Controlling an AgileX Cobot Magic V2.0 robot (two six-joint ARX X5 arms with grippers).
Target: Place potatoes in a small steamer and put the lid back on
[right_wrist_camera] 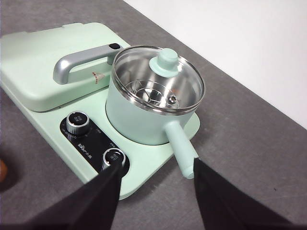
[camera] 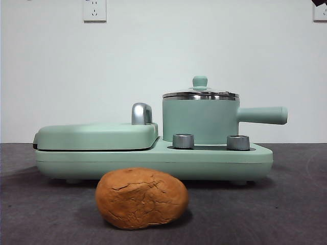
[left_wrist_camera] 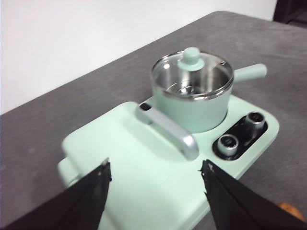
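The potato [camera: 141, 198] lay on the tabletop [camera: 296, 204] before the cooker [camera: 204, 161]. The lid [camera: 200, 93] sat on the steamer [camera: 200, 121]. Both tools, left [left_wrist_camera: 156, 172] and right [right_wrist_camera: 156, 167], hovered wide, holding nothing.

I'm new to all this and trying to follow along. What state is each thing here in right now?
lid: closed on the pot.
small steamer: upright on the cooker base, no food inside.
potato: lying on the table in front of the cooker, untouched.
griddle cover: shut.
left hand: open, holding nothing.
right hand: open, holding nothing.
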